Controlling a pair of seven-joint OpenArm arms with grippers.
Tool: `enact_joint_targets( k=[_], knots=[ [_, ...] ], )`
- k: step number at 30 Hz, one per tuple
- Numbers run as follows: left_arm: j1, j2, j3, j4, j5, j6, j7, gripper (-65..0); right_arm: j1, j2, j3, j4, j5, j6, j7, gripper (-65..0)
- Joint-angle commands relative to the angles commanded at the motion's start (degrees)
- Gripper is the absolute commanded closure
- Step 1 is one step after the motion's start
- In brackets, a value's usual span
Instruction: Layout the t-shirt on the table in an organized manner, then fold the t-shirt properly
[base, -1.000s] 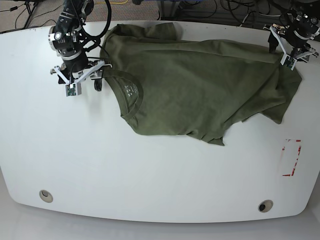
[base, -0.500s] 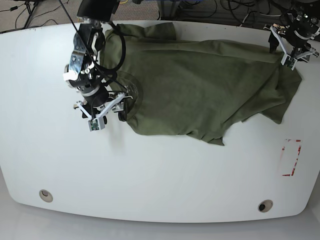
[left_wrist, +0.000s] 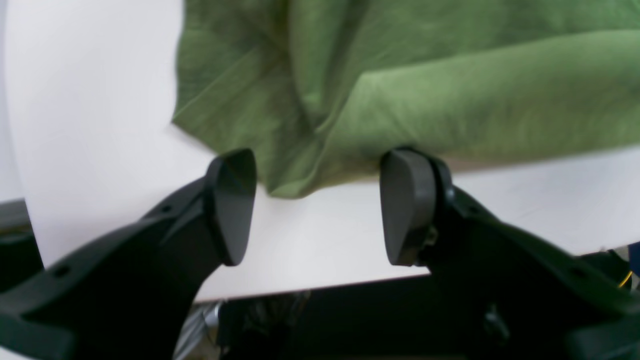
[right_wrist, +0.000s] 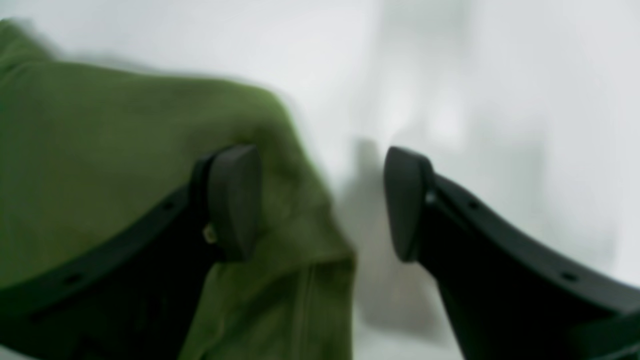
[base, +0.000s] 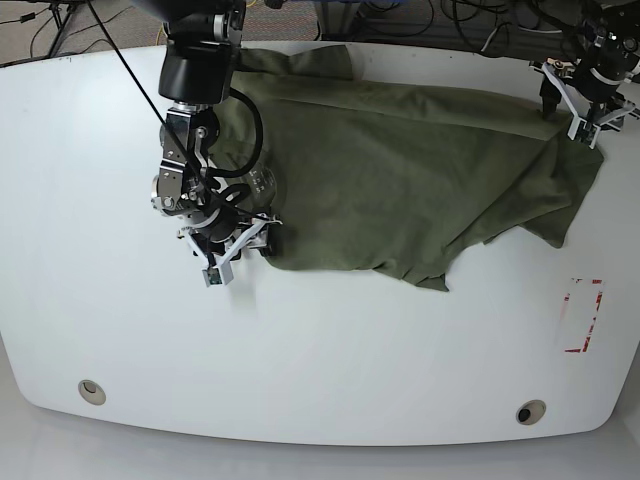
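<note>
Base view: both hands spread over the wrinkly olive t-shirt (base: 400, 170) on the glossy white table (base: 320, 340).

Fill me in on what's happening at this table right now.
A two-armed robot is laying out an olive-green t-shirt on the white table. The shirt lies spread but wrinkled, not yet folded. The right gripper is open at the shirt's collar-side edge, one finger over the fabric and one over bare table. The left gripper is open at the shirt's far corner near the table edge, holding nothing.
</note>
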Motion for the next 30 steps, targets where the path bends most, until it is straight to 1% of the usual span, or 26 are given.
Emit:
enact_joint_targets(
  k=[2, 5, 6, 11, 16, 17, 19, 22, 23, 24, 25, 27, 30],
  knots=[
    [0.00, -0.18, 0.00, 0.00, 0.00, 0.00, 0.00, -36.0, 0.09, -0.70, -0.18, -0.53, 0.09, 0.44, 0.00, -37.7],
    [0.00, -0.18, 0.00, 0.00, 0.00, 0.00, 0.00, -36.0, -0.18, -1.58, -2.46, -0.62, 0.00, 2.46, -0.09, -37.7],
    [0.00, -0.18, 0.00, 0.00, 0.00, 0.00, 0.00, -36.0, -0.18, -1.67, -3.25, -0.62, 0.00, 2.64, -0.26, -37.6],
    [-0.09, 0.00, 0.00, 0.00, 0.00, 0.00, 0.00, -36.0, -1.32, -2.02, -6.59, -0.62, 0.00, 2.73, -0.09, -37.3],
    [-0.09, 0.09, 0.00, 0.00, 0.00, 0.00, 0.00, -36.0, -1.76, -2.11, -8.18, -0.62, 0.00, 2.64, 0.00, -36.6],
    [-0.09, 0.09, 0.00, 0.00, 0.00, 0.00, 0.00, -36.0, -1.76, -2.11, -8.26, -0.62, 0.00, 2.64, 0.00, -35.0],
    [-0.09, 0.09, 0.00, 0.09, -0.09, 0.00, 0.00, -36.0, -1.76, -2.11, -8.26, -0.62, 0.00, 2.64, 0.00, -29.5],
    [-0.18, 0.09, 0.00, 0.09, -1.05, 0.00, 0.00, -36.1, -1.67, -2.02, -8.26, -0.62, -0.09, 2.64, 0.00, -15.4],
    [-0.53, 0.09, -0.09, 0.09, -2.37, 0.00, 0.00, -36.3, -1.67, -2.02, -8.35, -0.62, -0.18, 2.64, 0.00, -7.9],
    [-0.70, 0.09, -0.18, 0.09, -2.90, 0.00, 0.00, -36.3, -1.58, -2.02, -8.35, -0.62, -0.26, 2.73, 0.00, -5.1],
    [-0.97, 0.09, -0.70, 0.09, -4.48, 0.00, 0.09, -36.4, -1.49, -1.93, -8.35, -0.62, -0.35, 2.73, 0.00, -0.8],
    [-1.32, 0.18, -2.90, 0.09, -7.91, 0.00, 0.09, -36.4, -1.49, -1.93, -8.35, -0.62, -0.44, 2.90, 0.00, 0.0],
    [-3.34, 0.53, -6.15, -0.09, -12.48, 0.00, 0.18, -36.4, -1.49, -1.93, -8.35, -0.62, -0.44, 2.99, 0.00, -1.6]
  ],
)
